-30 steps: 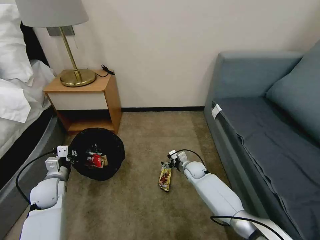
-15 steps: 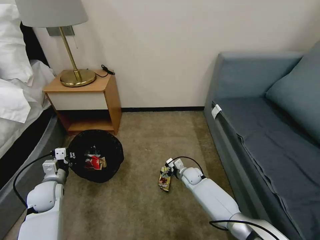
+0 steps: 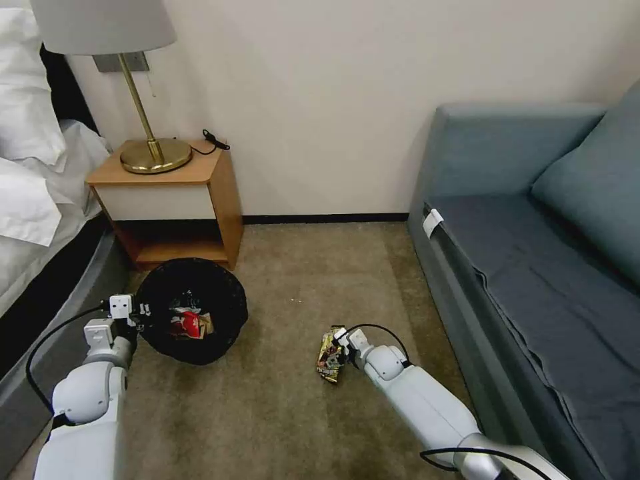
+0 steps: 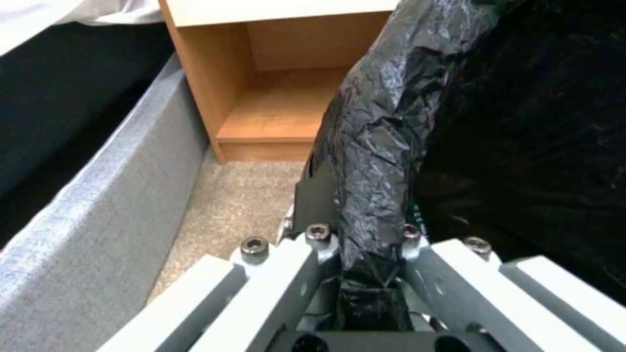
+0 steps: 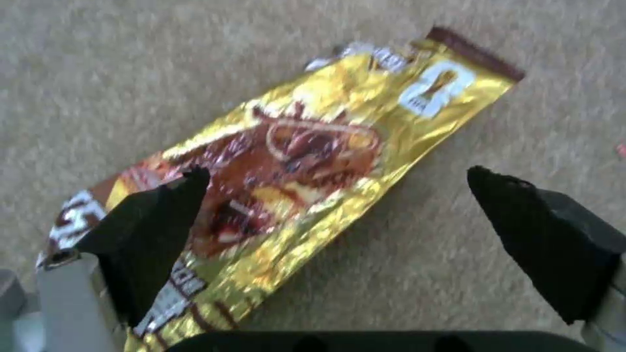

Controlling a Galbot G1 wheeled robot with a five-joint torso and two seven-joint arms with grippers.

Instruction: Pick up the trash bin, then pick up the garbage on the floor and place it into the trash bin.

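While the left gripper (image 4: 365,244) clamps the bin (image 3: 193,310) rim by the nightstand (image 3: 167,200), the right gripper (image 5: 339,215), jaws spread over the gold wrapper (image 5: 293,161) on the carpet (image 3: 280,400), should descend squarely before pinching.

Even indoor light, right wrist view blurred

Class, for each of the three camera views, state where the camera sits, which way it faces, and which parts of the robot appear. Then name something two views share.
Head view: on the robot's head, facing forward and down at carpet, nightstand and sofa; both arms show.
Left wrist view: on the left arm, looking along the left gripper clamped on the trash bin rim.
Right wrist view: on the right arm, facing down; the open right gripper straddles the candy wrapper.
Shared: head and left wrist views both show bin and nightstand.
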